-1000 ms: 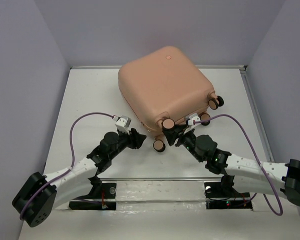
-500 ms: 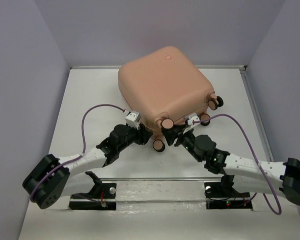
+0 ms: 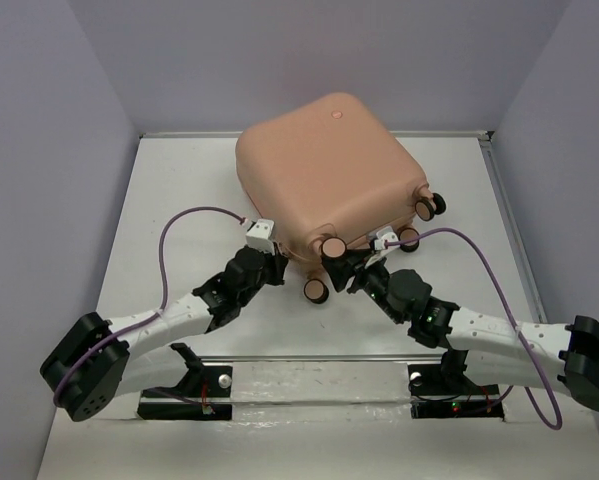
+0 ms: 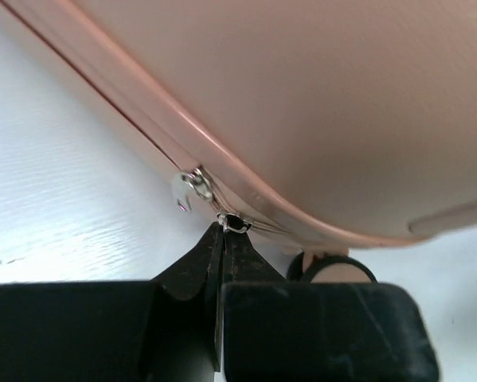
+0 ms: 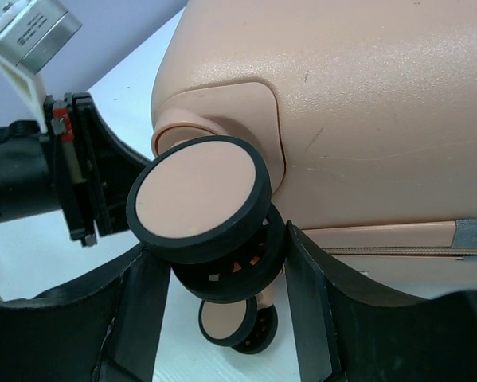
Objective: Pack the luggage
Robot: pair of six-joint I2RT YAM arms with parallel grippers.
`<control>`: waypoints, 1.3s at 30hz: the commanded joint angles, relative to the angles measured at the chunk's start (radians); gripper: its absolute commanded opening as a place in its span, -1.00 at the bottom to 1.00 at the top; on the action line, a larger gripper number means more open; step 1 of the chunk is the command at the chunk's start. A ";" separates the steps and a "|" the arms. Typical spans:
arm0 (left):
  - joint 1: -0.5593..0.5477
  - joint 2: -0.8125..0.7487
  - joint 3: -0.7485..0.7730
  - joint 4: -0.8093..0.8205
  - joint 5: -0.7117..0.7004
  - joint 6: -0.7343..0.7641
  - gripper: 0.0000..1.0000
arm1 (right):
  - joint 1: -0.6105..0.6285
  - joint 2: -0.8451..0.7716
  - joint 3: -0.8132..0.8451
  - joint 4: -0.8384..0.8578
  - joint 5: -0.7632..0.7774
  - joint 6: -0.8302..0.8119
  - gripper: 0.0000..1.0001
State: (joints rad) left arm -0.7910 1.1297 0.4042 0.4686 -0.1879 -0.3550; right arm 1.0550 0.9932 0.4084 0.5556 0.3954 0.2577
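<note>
Lying on the desk (image 3: pixel 179 200): the luggage (image 3: pixel 329 170) is seen shut, shell up, toward 12 o'clock of the top view and skewed so that one corner is turned to 6 o'clock.
Shell: peach-pink and rounded at the corners; a small round mark (image 3: pixel 336 114) is borne near its 12 o'clock edge.
Zip seam (image 4: pixel 142 131): a line is traced along the shell's lower rim in the left wrist view, running from 10 o'clock down toward 5 o'clock.
Left tool (image 4: pixel 222 235): it is placed at the 7 o'clock corner of the luggage; its fingers are pressed together, and a small silver zip pull (image 4: pixel 235 224) is pinched at their tips.
Second pull (image 4: pixel 190 188): it is hung from the seam just beside the pinched one, at its 10 o'clock, and is not touched by the fingers.
Right tool (image 5: pixel 222 263): it is set at the 6 o'clock corner of the luggage, and its fingers are closed on a caster from either side.
Gripped wheel (image 5: pixel 197 197): a black tyre with a pink face; its lower half is held between the two pads.
Lower wheel (image 3: pixel 317 291): it is seen on the luggage between the two tools, at 6 o'clock of the shell.
Far wheels (image 3: pixel 434 205): two are shown at the 4 o'clock corner.
Cables (image 3: pixel 194 212): purple loops are carried from each wrist back over the arms.
</note>
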 commanded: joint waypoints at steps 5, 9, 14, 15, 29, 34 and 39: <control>0.111 -0.025 0.102 -0.217 -0.459 -0.093 -0.88 | 0.022 -0.090 -0.006 0.032 -0.041 0.022 -0.86; 0.208 0.016 0.157 -0.203 -0.420 -0.124 -0.89 | 0.022 -0.097 0.000 0.012 -0.050 0.017 -0.86; 0.251 0.047 0.234 -0.202 -0.462 -0.167 -0.88 | 0.022 -0.088 0.007 0.003 -0.056 0.015 -0.86; 0.254 0.047 0.239 -0.199 -0.473 -0.183 -0.89 | 0.022 -0.090 0.007 0.003 -0.053 0.014 -0.86; 0.352 -0.283 0.141 -0.258 -0.332 -0.251 0.48 | 0.022 -0.088 0.021 -0.009 -0.084 0.021 -0.86; 0.351 -0.560 0.185 -0.381 -0.318 -0.252 0.98 | 0.022 -0.113 0.061 -0.071 -0.102 0.023 -0.87; 0.352 -0.637 0.310 -0.468 -0.138 -0.181 0.98 | 0.022 -0.155 0.125 -0.199 -0.147 0.018 -0.81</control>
State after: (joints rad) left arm -0.4370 0.5209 0.5934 0.0605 -0.4412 -0.5865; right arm 1.0683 0.8906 0.4370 0.4480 0.3004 0.2821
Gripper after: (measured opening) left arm 0.989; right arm 0.073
